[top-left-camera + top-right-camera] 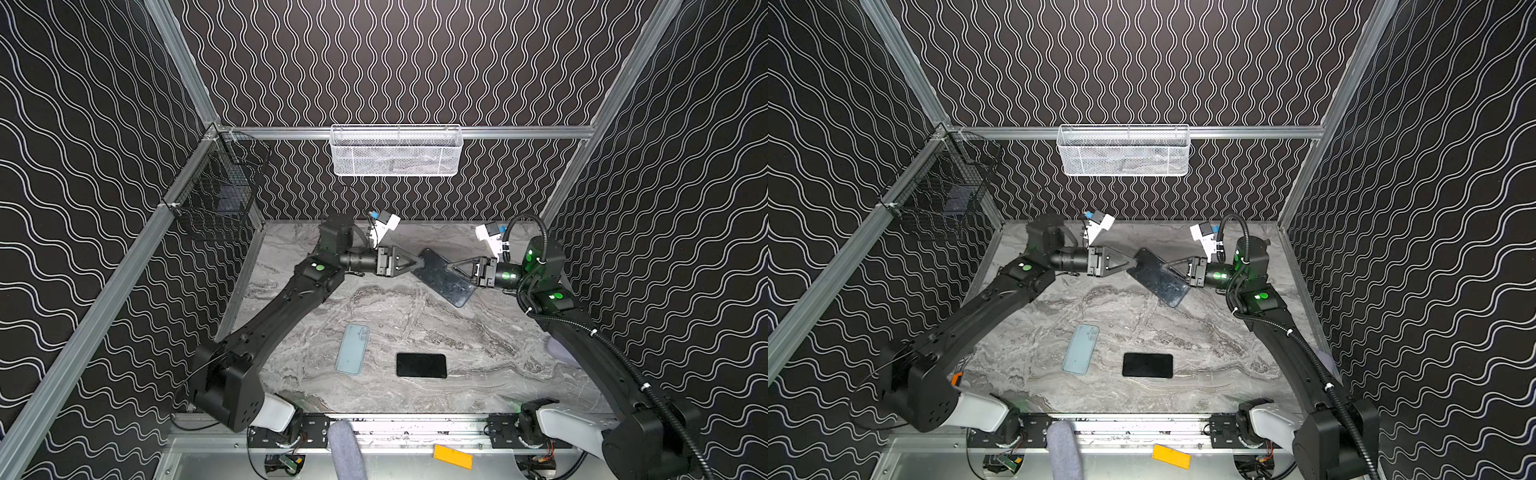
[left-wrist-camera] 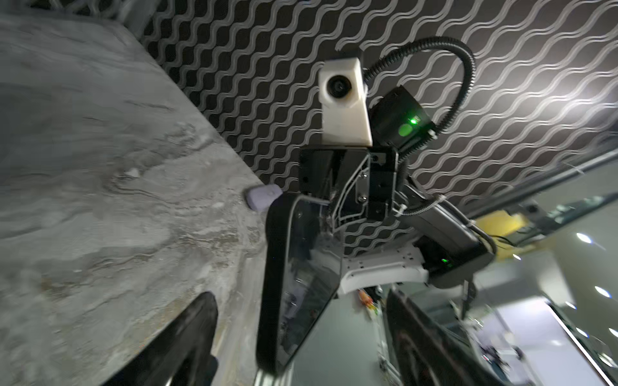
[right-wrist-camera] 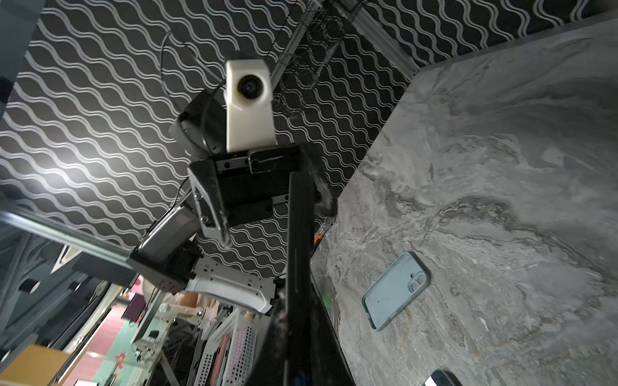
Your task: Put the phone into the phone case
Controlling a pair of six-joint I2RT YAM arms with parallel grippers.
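A dark, glossy phone-shaped slab [image 1: 442,276] with a thick black rim hangs tilted above the back of the table. Whether it is a phone or a case I cannot tell. My right gripper [image 1: 451,266] is shut on its edge; the right wrist view shows the slab [image 3: 301,260] edge-on in that gripper [image 3: 297,351]. My left gripper [image 1: 422,262] is open. Its fingers [image 2: 197,327] stand on either side of the slab's end [image 2: 301,267] without touching it. A black phone [image 1: 421,365] lies flat near the front. A light blue phone case [image 1: 352,349] lies to its left.
A white mesh basket [image 1: 395,150] hangs on the back wall and a black wire basket [image 1: 216,191] on the left wall. A lilac object [image 2: 264,197] sits at the table's right edge. A yellow block [image 1: 453,456] lies below the front rail.
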